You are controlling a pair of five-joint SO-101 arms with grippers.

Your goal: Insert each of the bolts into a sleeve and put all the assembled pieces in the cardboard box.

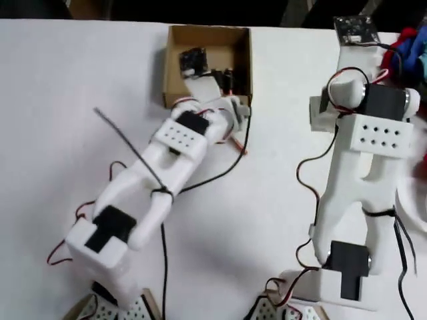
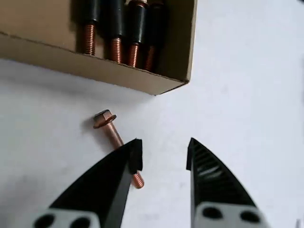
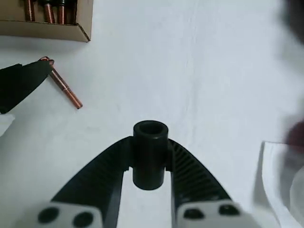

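**tinker_joe:** ok, where's everything sitting? what are the pincers doing?

**servo_sam:** The right gripper [image 3: 149,159] is clamped on a short black plastic sleeve [image 3: 150,152], pinched between both fingers with the hollow end showing. It hangs over the white table [image 3: 199,71], well apart from the box.

**tinker_joe:** and the left one?

**servo_sam:** The left gripper [image 2: 164,154] is spread wide with nothing in it. It's low over the table, right by the loose copper-coloured flanged bolt [image 2: 110,129]. One fingertip covers part of the shank near the threaded end, and the other finger is off to the side on bare table.

**tinker_joe:** so the bolt's not in the box?

**servo_sam:** Nope. It's lying flat on the table just outside the brown cardboard box [image 2: 95,66], near a corner, with its head pointing toward the box wall but not touching it. Inside the box are four assembled pieces [image 2: 124,28] side by side, black sleeves with copper threads poking out. From the high view, the left arm [image 1: 167,153] stretches diagonally toward that box.
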